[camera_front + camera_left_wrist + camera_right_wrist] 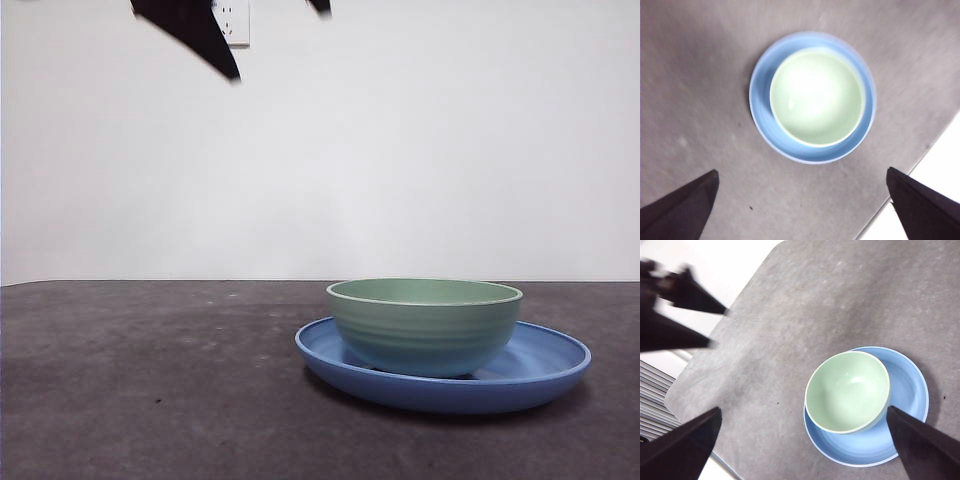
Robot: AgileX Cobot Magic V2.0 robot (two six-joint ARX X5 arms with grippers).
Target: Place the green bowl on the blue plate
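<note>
The green bowl (424,324) stands upright inside the blue plate (540,372), right of the table's middle and slightly off the plate's centre. From above, the left wrist view shows the bowl (816,96) ringed by the plate (761,105). My left gripper (802,207) hangs high over them, open and empty. My right gripper (805,447) is also open and empty, well above the bowl (847,391) and plate (910,390). The left gripper's blurred jaws show at that picture's edge, and two black tips show high in the front view.
The dark grey table (150,380) runs back to a white wall with a socket (235,22). A rounded table corner (677,390) and a table edge (910,167) show in the wrist views.
</note>
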